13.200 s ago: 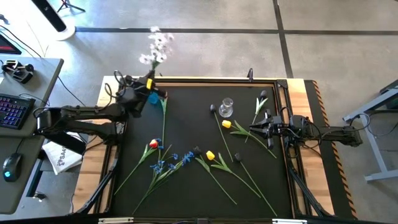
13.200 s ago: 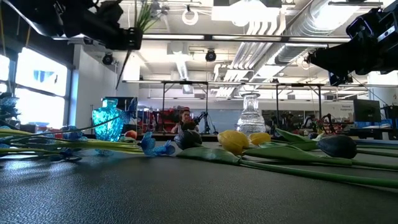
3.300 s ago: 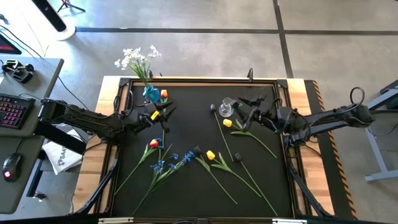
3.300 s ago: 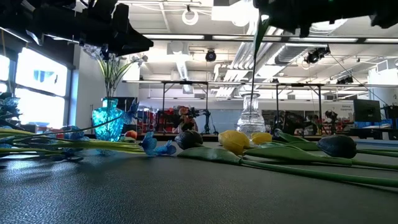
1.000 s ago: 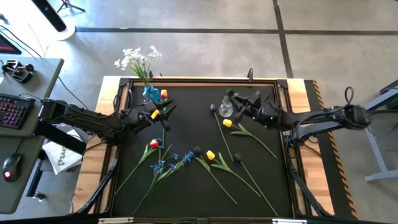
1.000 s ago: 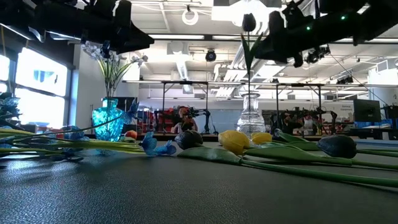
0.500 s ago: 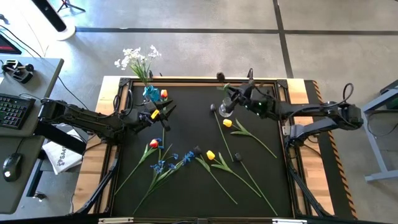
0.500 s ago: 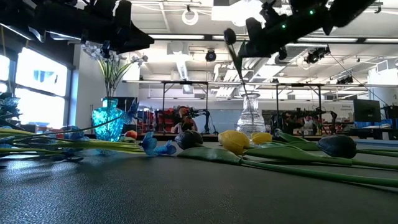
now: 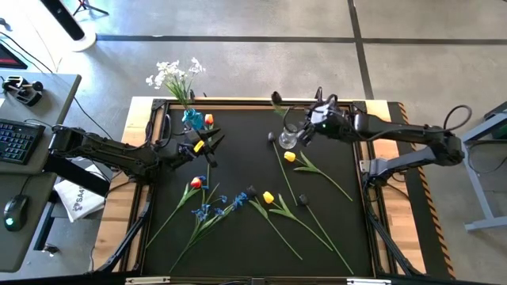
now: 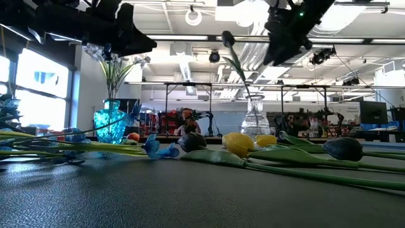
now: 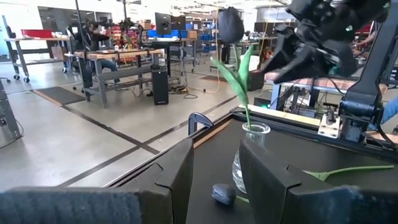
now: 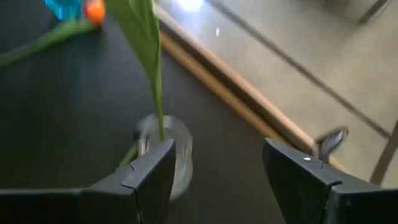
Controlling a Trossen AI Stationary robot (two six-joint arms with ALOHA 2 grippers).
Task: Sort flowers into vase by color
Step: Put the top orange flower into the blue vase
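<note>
Over the clear vase (image 9: 288, 137) at the back of the mat (image 9: 238, 261), your right gripper (image 9: 310, 125) is spread open and grasping nothing; the dark tulip (image 11: 231, 23) stands stem-down in that vase, leaning. Left gripper (image 9: 207, 139) hangs near the blue vase (image 9: 191, 119), jaws apart and empty. That vase holds the white spray (image 9: 170, 75), with an orange tulip (image 9: 208, 119) just beside it.

Rest of the flowers lie flat mid-mat: a red-orange tulip (image 9: 195, 184), blue sprays (image 9: 212, 207), two yellow tulips (image 9: 268, 197), more dark ones (image 9: 302, 201).

Handling, my read: very light, with bendy stems and heads that bruise or snap. Take hold mid-stem, clear of leaves, with a light squeeze. The stems look smooth, so they may rotate in the jaws. Both vases look tippy, so drop stems in vertically and don't drag against the rim.
</note>
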